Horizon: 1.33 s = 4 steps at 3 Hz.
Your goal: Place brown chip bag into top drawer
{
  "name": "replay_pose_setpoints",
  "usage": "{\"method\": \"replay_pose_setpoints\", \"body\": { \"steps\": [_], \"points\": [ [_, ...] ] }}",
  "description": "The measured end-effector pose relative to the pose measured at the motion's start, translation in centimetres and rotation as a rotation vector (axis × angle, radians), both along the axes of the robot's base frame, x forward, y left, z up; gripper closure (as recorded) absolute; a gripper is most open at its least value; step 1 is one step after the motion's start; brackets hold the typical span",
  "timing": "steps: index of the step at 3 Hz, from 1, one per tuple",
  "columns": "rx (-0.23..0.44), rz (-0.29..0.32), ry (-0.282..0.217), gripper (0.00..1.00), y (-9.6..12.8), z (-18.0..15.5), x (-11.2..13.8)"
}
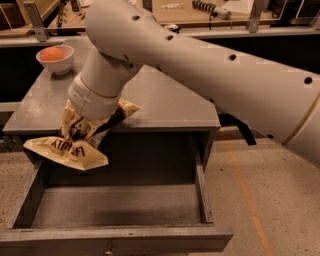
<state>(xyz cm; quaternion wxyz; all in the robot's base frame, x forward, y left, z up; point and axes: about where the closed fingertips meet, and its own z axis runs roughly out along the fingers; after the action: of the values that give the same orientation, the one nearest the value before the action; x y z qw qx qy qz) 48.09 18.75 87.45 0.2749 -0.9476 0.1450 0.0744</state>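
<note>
white bowl [56,66] with orange contents on grey cabinet top [170,102], wooden workbench [182,14] behind

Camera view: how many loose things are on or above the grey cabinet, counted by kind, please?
1 brown chip bag, held by the gripper above the open top drawer
1 bowl with orange contents, on the cabinet top
Total: 2

Workshop; tools [210,8] on wooden benches [182,14] behind; fingers [81,132] hold brown chip bag [67,152] over top drawer [120,239].
</note>
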Motion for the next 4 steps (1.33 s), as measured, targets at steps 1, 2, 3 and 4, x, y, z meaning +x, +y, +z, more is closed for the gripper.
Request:
{"method": "replay_pose_setpoints", "body": {
  "steps": [1, 2, 3, 4],
  "points": [
    [0.055, -0.043, 0.115, 1.00, 1.3, -2.4, -4.5],
    [0.105, -0.065, 0.210, 0.84, 2.1, -5.6, -7.2],
    [0.120, -0.093, 0.243, 0.59, 2.4, -8.2, -7.7],
    [0.096, -0.115, 0.227, 0.36, 2.2, -9.7, -6.8]
  ]
}}
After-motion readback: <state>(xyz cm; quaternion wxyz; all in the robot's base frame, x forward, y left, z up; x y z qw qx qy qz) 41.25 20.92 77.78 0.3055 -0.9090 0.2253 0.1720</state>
